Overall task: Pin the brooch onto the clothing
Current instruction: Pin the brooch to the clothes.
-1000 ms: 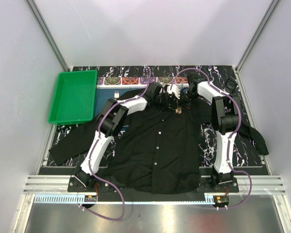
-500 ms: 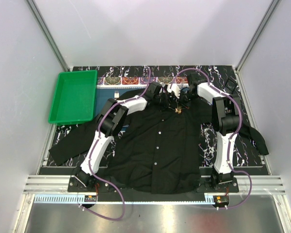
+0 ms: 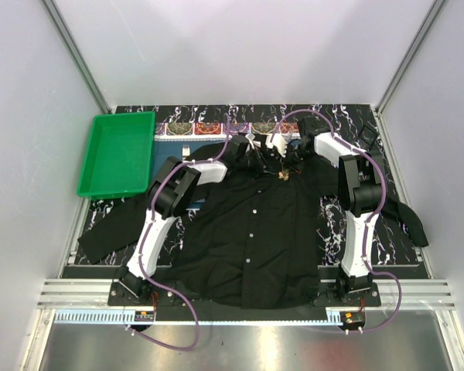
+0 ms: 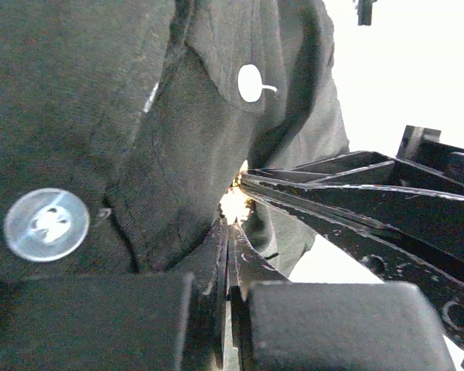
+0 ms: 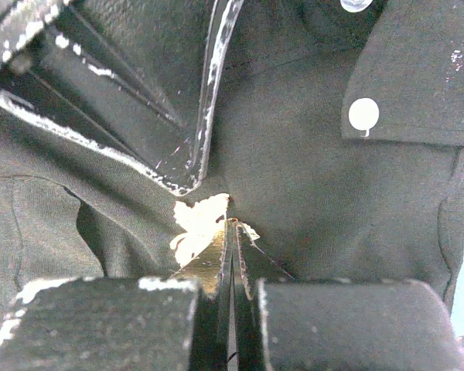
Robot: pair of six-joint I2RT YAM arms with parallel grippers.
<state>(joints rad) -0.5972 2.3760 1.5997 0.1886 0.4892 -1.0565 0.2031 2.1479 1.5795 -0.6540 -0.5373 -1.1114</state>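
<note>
black shirt (image 3: 247,232) is spread flat on the tabletop (image 3: 387,232), collar at the far end. the brooch (image 5: 199,226) sits right up by the collar, a bit right of the button line. it's a tiny gold leaf thing, way smaller than anything else in play.

both arms meet at that spot. the right jaws are pressed together with their tips on the edge of the brooch, so i'd call that a pinch on it. the left jaws are also closed to a thin slit, tips at the same spot from the left. can't tell from the wrist view whether they've got cloth or the pin's back between them.

handling-wise, the brooch looks like thin stiff metal, nearly weightless and probably slick, so it'll likely twist or pop out if pinched off-centre. best hold is across the flat of the leaf, pin side left free. the shirt is the opposite: soft and floppy, and it bunches under any push. i'd nip a fold just beside the brooch to keep the cloth taut. there's a white button (image 5: 363,114) close by, don't mix them up.
</note>
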